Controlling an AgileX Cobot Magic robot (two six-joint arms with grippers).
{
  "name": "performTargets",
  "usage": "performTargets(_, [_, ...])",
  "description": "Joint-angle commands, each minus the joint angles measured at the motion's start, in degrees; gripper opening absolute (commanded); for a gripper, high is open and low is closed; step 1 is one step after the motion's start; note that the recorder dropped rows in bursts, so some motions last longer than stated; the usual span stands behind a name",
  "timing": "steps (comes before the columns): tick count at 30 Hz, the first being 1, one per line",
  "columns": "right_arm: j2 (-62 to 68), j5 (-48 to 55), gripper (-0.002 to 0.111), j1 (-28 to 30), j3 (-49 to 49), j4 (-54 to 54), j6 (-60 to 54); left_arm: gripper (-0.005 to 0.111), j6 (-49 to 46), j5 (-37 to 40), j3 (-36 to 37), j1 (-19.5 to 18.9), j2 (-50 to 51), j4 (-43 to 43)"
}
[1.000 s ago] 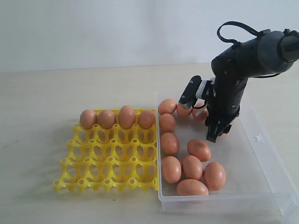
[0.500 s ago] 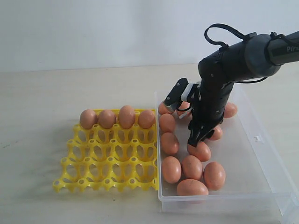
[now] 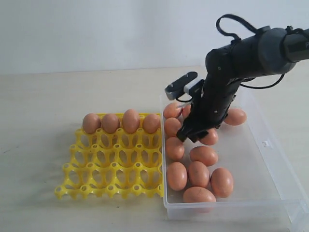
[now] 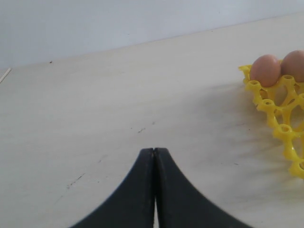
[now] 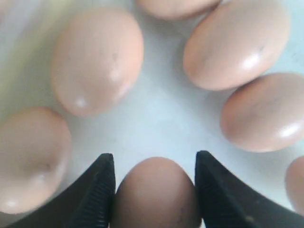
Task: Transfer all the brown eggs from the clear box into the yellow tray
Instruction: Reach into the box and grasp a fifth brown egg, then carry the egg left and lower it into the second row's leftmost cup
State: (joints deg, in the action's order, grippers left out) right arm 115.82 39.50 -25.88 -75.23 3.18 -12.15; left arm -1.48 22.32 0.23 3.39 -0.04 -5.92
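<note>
Tabletop: pale and matte; it carries both containers.
Clear box: toward the tabletop's right edge, with its long walls running from near to far.
Yellow tray: set against the outside of the box's left wall.
Brown eggs, in the box: at least ten can be counted. Most lie along the left wall and in the near-left corner, and one lies close to the far-right corner. The arm may hide others.
Brown eggs, in the tray: four, filling the row of cups along the tray's far edge. The other three rows are unfilled.
Right tool: reaching down into the far-left part of the box and grasping the gripped egg. A black finger presses on each side of the shell.
Neighbouring eggs: five or more ring the right tool in its wrist view. None of them touches the fingers.
Left tool: clenched with nothing in it, its fingertips meeting. It is above bare tabletop well to the left of the tray.
</note>
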Motion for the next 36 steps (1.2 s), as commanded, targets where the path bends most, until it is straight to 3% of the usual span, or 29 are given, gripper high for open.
performTargets(1, [-11.80,-11.17,0.000,-2.06,2.06,-8.56,0.17,0.000,0.14,-0.52,-0.23,-0.10,0.04,0.14])
performTargets(6, [-18.10,-32.56,0.000,-11.38,8.58,-21.40,-1.69,0.000,0.14,-0.52,-0.23,-0.10,0.04,0.14])
performTargets(9, [-13.94,-47.82,0.000,-18.06,9.61,-21.61,-1.29,0.000,0.14,-0.52,-0.23,-0.10,0.04,0.14])
performTargets(13, [-7.49,-58.30,0.000,-20.15,8.86,-20.62,1.95,0.000,0.14,-0.52,-0.23,-0.10,0.04,0.14])
performTargets(18, [0.67,-56.44,0.000,-20.15,2.29,-15.02,9.83,0.000,0.14,-0.52,-0.23,-0.10,0.04,0.14])
performTargets(26, [9.66,-43.54,0.000,-20.43,-9.97,-14.38,10.30,0.000,0.14,-0.52,-0.23,-0.10,0.04,0.14])
performTargets(36, [10.78,-40.46,0.000,-23.41,-12.06,-14.90,10.90,0.000,0.14,-0.52,-0.23,-0.10,0.04,0.14])
